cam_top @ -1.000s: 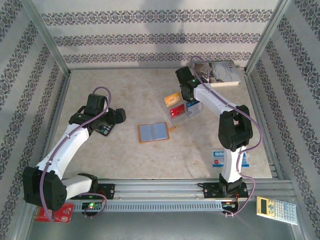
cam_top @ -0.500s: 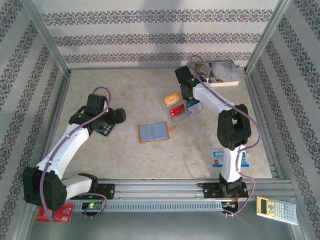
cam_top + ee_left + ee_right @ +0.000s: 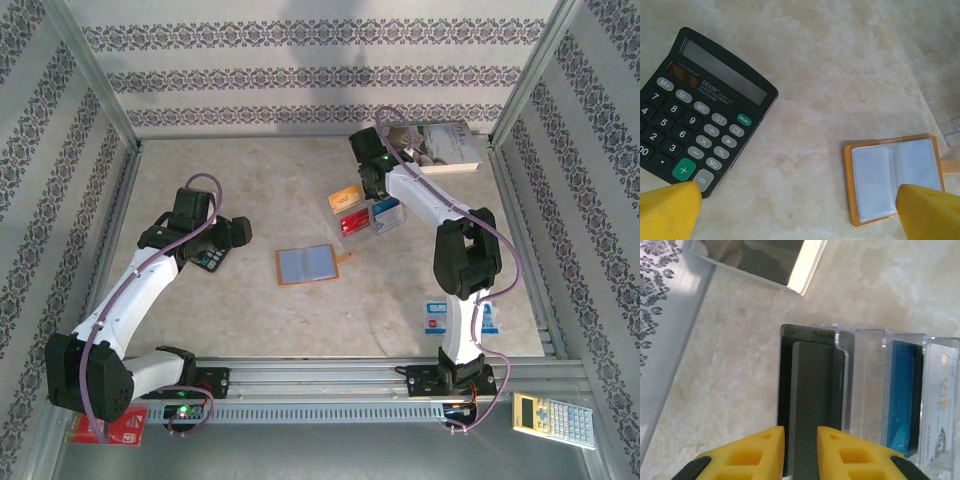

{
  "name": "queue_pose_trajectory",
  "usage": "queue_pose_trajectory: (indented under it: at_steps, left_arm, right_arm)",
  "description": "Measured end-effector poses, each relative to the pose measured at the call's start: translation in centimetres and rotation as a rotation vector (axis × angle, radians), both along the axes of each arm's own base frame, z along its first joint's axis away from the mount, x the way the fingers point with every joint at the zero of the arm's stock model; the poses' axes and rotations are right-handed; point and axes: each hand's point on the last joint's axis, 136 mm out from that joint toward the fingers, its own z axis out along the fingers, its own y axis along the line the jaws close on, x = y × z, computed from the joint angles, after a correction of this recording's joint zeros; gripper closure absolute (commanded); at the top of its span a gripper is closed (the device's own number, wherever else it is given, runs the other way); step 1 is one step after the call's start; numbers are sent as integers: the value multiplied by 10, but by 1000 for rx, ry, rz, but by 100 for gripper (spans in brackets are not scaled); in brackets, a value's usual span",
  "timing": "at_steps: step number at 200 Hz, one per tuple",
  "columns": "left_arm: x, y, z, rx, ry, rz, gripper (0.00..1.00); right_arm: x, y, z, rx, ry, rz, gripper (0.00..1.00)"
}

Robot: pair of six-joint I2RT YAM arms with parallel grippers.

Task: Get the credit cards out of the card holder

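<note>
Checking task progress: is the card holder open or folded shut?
Open. The card holder lies spread flat, both blue-grey pocketed inner panels facing up, orange edge around them.

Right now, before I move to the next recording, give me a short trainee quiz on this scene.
1. True or false: the card holder lies shut.
2. In the left wrist view, what lies left of the card holder? A) a book B) a calculator C) a red card
3. Fill in: the right claw straddles a ___ card at the clear rack.

Key: 1 false, it lies open; 2 B; 3 dark.
</note>
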Motion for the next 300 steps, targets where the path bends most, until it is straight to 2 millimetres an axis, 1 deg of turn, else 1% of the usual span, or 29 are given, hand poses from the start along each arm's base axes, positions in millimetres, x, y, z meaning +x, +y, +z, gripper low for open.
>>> queue_pose_trajectory:
  at_steps: [25, 48, 85, 108, 122, 138, 155, 164, 178, 200, 222, 238, 259, 274, 300]
  left_arm:
    - [0, 0, 0, 0, 0, 0, 0]
    - [0, 0, 0, 0, 0, 0, 0]
    - [0, 0, 0, -1, 0, -1, 0]
    - [0, -1, 0, -5, 1, -4, 0]
    - [-1, -3, 0, -12, 2, -10, 0]
    - [-1, -5, 0, -23, 5, -18, 0]
    - [-2, -9, -1, -41, 13, -31, 0]
    - [-2, -11, -3, -51, 22, -37, 0]
    - [-2, -15, -6, -75, 37, -46, 0]
    - [-4, -22, -14, -115, 60, -55, 0]
    - [-8, -25, -26, -144, 86, -46, 0]
    - [-11, -25, -34, -155, 100, -31, 0]
    - [-14, -23, -44, -164, 112, -6, 0]
    - [-17, -21, -49, -165, 121, 16, 0]
    - [-18, -13, -49, -165, 105, 58, 0]
  right_arm:
    - [2, 2, 1, 0, -5, 21, 76]
    - [3, 1, 1, -6, -4, 26, 74]
    - [2, 0, 2, -36, -2, 69, 64]
    - [-12, -5, 8, -72, 2, 122, 56]
    - [-24, -8, 18, -90, -7, 175, 53]
    - [-37, -6, 29, -104, -26, 255, 50]
    - [-52, 3, 37, -123, -42, 362, 46]
    - [-59, 11, 37, -137, -45, 430, 43]
    - [-72, 27, 33, -165, -37, 543, 40]
    - [-98, 60, 14, -198, 0, 743, 40]
    - [-125, 93, -6, -187, 30, 927, 39]
    - [-145, 116, -15, -174, 46, 1042, 38]
    - [-163, 144, -25, -165, 58, 1163, 38]
    - [-174, 163, -39, -168, 87, 1239, 38]
    - [-188, 190, -64, -184, 145, 1336, 36]
